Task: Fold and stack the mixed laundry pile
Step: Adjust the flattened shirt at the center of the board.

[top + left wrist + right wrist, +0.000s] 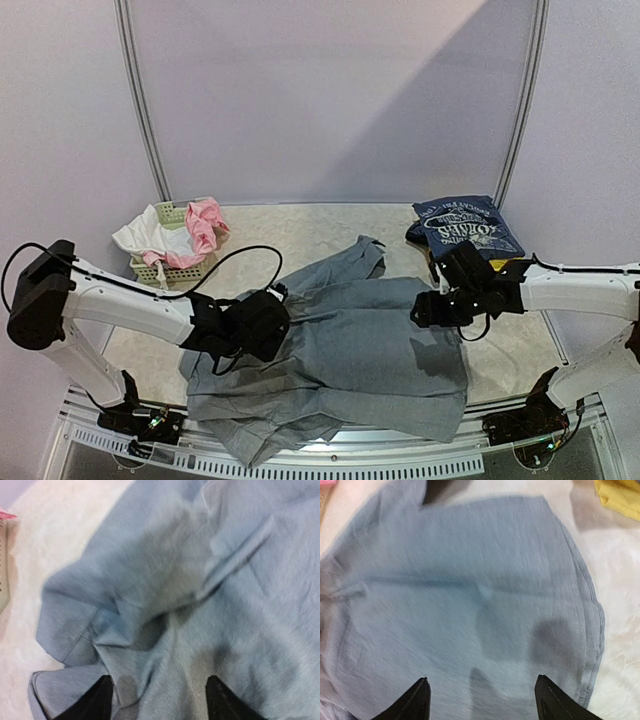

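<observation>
A grey shirt [340, 350], the largest piece, sprawls across the lower centre of the top view, rumpled at its left side and reaching the near edge of the table [300, 225]. Left gripper [160, 700] and right gripper [481, 695] hover over it, fingers spread wide, holding nothing. A pinch here may catch bunched folds or only one layer and drag the fold askew. Upper right, the navy tee [465, 225] bears pale curved lettering, too small to read. Pink and white pieces [205, 225] fill the basket [160, 272], upper left.
</observation>
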Available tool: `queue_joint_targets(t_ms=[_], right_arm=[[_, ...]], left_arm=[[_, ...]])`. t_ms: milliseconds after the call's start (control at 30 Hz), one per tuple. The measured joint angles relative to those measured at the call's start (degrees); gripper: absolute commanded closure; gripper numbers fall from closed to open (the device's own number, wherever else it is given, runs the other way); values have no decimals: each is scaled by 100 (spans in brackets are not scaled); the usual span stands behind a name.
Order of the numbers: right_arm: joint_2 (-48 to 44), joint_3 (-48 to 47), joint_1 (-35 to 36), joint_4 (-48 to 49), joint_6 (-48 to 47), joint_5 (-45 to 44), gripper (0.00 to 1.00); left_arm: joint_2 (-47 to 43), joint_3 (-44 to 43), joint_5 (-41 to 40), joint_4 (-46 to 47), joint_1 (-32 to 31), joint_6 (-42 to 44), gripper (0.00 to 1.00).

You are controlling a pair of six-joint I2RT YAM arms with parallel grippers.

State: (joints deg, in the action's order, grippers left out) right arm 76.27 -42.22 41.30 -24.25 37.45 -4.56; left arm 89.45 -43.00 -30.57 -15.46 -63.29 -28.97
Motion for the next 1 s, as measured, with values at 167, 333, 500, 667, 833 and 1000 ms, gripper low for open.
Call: queue_joint_targets(t_ms=[167,333,500,667,833,1000], right_arm=[[7,-315,-219,627,-68,63,23],[435,-540,-925,1270,48,426,29],[1558,-1515,-1158,1373,-90,911,31],[2498,-2306,-1169,1390,-365,1318,30],[3261,-3163,-1191,1110,-699,1552,27],[3770,-3744,-1237,940,-922,1714,25]], left_arm=[[-195,-306,-413,-136,87,267,25],[-256,-389,-507,-138,367,481,23],[-254,-544,-422,-153,774,680,25],[-116,-966,33,-221,1283,946,27],[332,-1635,643,-232,1703,1228,28],[903,-2164,1464,-278,2218,1554,28]])
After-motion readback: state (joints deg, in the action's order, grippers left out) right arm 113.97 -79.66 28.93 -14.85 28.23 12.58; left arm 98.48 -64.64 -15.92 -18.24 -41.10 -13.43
